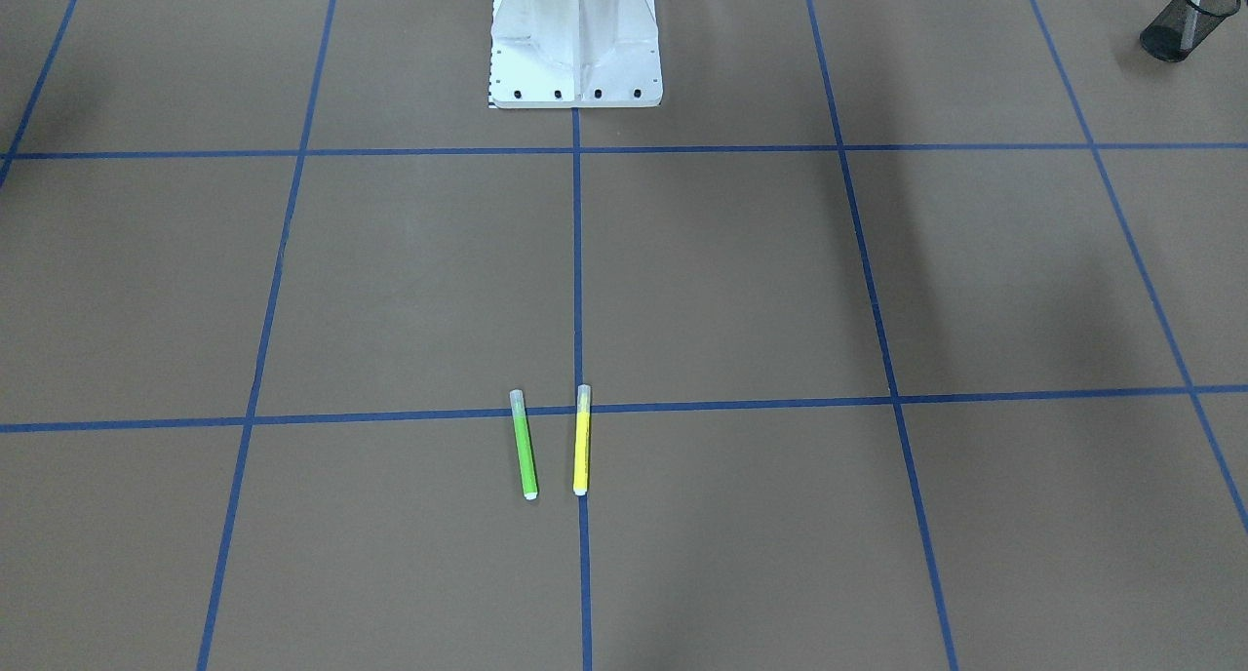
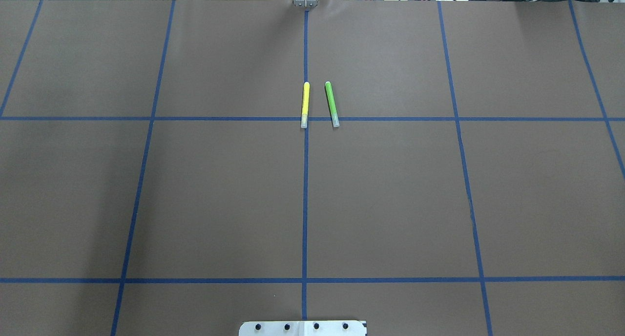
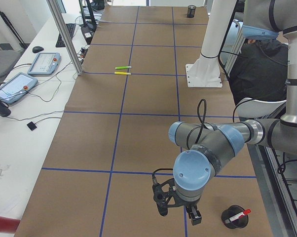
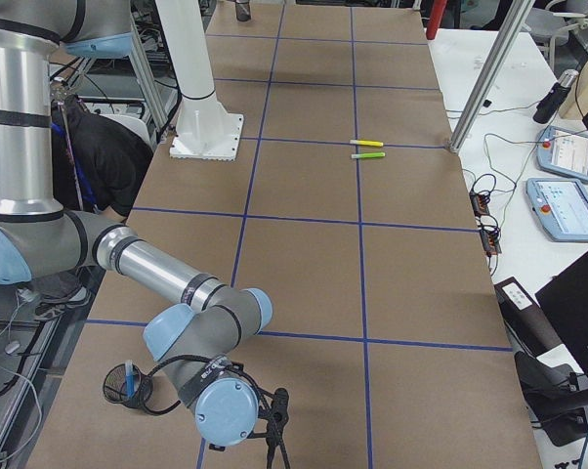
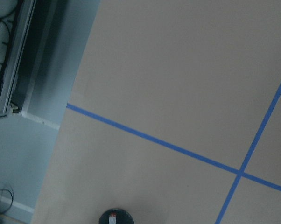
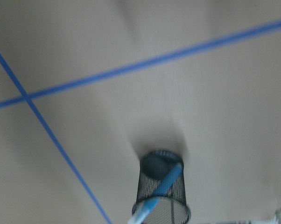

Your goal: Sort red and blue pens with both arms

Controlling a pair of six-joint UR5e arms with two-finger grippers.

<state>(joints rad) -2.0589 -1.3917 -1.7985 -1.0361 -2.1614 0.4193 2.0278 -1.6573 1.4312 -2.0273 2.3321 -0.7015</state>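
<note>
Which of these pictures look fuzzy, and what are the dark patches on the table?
Right wrist view: blurred, the mesh cup and blue pen smeared. Front-facing view: broad soft shadows on the table. Overhead view: sharp, green marker and yellow marker crisp.

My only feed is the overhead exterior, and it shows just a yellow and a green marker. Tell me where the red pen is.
Observer: The red pen stands in a black mesh cup at the table's end on the robot's left.
Operator: Now locate the blue one.
Observer: The blue pen leans in a second mesh cup at the end on the robot's right.
Operator: Report the arms.
Observer: The left arm is bent low beside the red pen's cup, and the right arm beside the blue pen's.
</note>
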